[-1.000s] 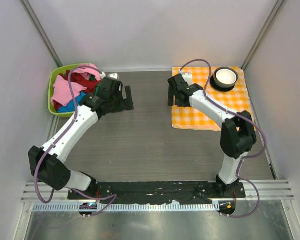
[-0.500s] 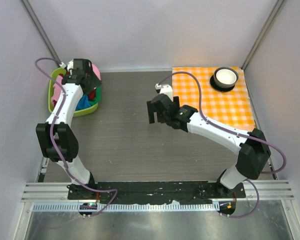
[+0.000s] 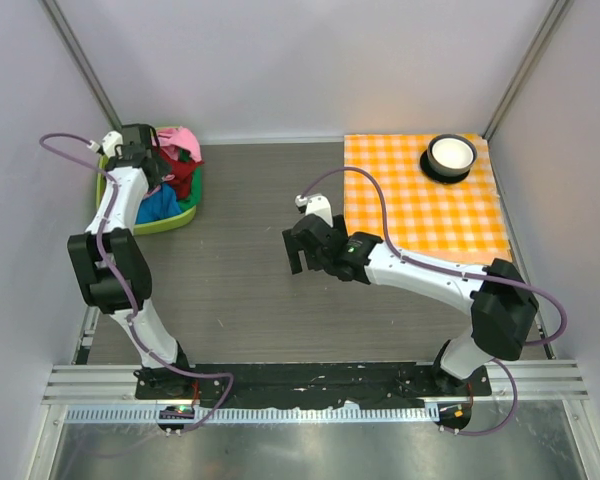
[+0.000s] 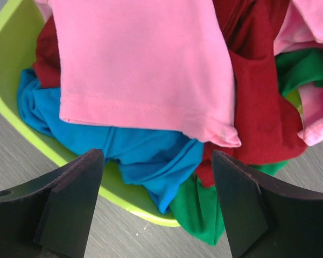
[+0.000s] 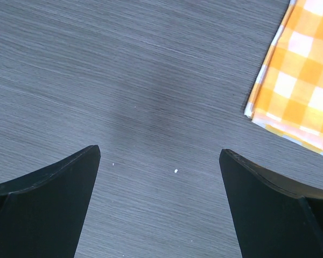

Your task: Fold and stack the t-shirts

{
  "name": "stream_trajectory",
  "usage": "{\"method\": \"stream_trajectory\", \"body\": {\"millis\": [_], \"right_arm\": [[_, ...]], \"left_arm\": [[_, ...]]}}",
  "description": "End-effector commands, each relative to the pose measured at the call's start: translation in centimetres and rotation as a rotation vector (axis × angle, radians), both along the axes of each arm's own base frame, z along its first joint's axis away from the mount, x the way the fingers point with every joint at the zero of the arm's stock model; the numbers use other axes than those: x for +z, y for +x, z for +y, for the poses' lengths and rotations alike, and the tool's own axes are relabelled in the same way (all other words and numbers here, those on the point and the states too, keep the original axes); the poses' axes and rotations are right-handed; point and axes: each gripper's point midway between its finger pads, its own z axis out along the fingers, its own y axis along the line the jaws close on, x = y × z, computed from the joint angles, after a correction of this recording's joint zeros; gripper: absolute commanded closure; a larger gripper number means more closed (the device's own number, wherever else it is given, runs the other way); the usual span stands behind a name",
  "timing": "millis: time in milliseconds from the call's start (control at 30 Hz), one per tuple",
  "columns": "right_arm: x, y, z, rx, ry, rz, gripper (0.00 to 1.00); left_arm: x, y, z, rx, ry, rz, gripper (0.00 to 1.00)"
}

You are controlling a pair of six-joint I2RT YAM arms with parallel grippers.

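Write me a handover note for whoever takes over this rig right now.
Left tool: open, empty, hovering at the lime basket.
Right tool: open, empty, over the table beside the checked cloth.
Shirts: pink shirt on top of blue shirt, dark red shirt and green shirt, all heaped unfolded in the basket.
Done: nothing folded or stacked.
Left: take each out, fold, stack.

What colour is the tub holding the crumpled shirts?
Lime green; the plastic tub shows best in the left wrist view.

The t-shirts (image 4: pixel 145 70) are soft matt cloth, the bin (image 4: pixel 5 70) smooth plastic, the table (image 5: pixel 151 80) grained.
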Motion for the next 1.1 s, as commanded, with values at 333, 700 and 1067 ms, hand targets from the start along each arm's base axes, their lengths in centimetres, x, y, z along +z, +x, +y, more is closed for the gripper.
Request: {"method": "stream_trajectory", "body": {"millis": [333,700,1067], "right_arm": [[-1.4,-0.2,1.1,0.000,0.011,-0.003,0.00],[-2.3,-0.2,1.5,0.007,-0.010,0.005,0.00],[-3.6,-0.5,2.2,0.018,-0.025,0.018,0.00]], "left_arm": [[-0.2,4.7,2.6,0.006,0.010,-0.176,0.33],[-3.6,5.7,2.3,-0.010,-0.013,-0.148,0.37],[-3.8,5.1,2.0,-0.007,-0.029,-0.184,0.85]]}}
